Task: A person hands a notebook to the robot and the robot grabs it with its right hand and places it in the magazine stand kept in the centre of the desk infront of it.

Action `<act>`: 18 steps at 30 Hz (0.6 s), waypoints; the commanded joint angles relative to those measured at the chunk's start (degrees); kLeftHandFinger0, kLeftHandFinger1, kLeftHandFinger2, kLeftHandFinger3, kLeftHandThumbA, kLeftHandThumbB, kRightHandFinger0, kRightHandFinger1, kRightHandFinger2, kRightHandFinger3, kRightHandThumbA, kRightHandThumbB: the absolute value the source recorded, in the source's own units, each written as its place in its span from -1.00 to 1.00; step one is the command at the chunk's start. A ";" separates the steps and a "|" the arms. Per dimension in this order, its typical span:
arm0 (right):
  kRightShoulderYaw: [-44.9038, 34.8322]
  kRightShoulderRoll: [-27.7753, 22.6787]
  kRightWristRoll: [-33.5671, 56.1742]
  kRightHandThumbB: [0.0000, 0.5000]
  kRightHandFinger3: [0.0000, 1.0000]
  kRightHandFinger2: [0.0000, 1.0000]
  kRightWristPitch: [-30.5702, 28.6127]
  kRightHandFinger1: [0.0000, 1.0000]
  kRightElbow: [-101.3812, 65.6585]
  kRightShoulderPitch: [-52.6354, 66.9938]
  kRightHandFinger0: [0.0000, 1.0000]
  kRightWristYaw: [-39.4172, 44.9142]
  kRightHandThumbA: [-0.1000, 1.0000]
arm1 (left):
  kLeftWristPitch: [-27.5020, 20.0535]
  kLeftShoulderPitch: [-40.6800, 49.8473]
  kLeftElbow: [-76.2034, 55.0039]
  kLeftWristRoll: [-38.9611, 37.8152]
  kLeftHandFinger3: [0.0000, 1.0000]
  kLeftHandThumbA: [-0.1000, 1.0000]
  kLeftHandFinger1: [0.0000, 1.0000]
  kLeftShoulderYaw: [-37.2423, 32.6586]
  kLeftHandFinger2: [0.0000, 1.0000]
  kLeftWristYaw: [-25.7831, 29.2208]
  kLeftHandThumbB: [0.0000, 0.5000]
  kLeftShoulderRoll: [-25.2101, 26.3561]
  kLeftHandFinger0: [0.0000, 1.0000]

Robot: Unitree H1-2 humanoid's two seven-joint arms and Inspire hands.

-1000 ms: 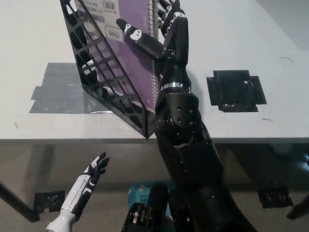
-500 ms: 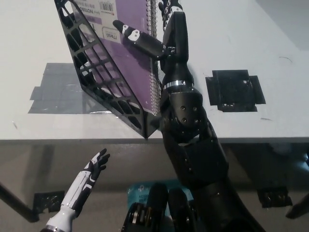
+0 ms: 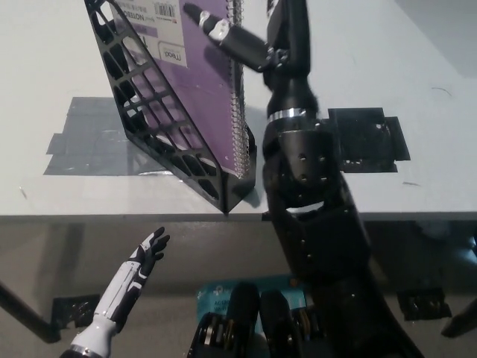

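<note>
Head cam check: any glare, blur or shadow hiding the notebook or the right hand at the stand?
Head view: purple notebook and black magazine stand are sharp, label text readable; right hand is slightly soft and cut off by the top edge; the stand throws a soft shadow on the white desk; no strong glare; left hand sits dim below the desk edge.

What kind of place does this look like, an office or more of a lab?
Probably a lab test bench set up like a desk: a plain white table marked with tape patches, a lone black magazine stand holding a purple notebook, and the right hand at work.
</note>
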 commanded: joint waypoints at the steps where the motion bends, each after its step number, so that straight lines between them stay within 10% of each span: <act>1: 0.14 -0.46 -1.93 0.94 1.00 1.00 0.97 1.00 -9.14 -2.50 1.00 2.71 1.00 | -2.09 -0.41 -1.30 -0.29 1.00 1.00 1.00 0.58 1.00 -0.51 1.00 0.82 1.00; 3: -0.30 -1.77 -1.73 0.60 1.00 1.00 0.84 1.00 -17.47 -1.40 1.00 3.66 1.00 | -2.09 -0.49 -1.07 0.13 1.00 1.00 1.00 0.42 1.00 -0.36 1.00 0.90 1.00; 18: -0.37 -5.95 -6.53 0.63 1.00 1.00 6.32 1.00 -34.34 6.33 1.00 4.96 1.00 | -2.09 0.34 -0.74 0.47 1.00 1.00 1.00 0.29 1.00 -0.34 1.00 0.77 1.00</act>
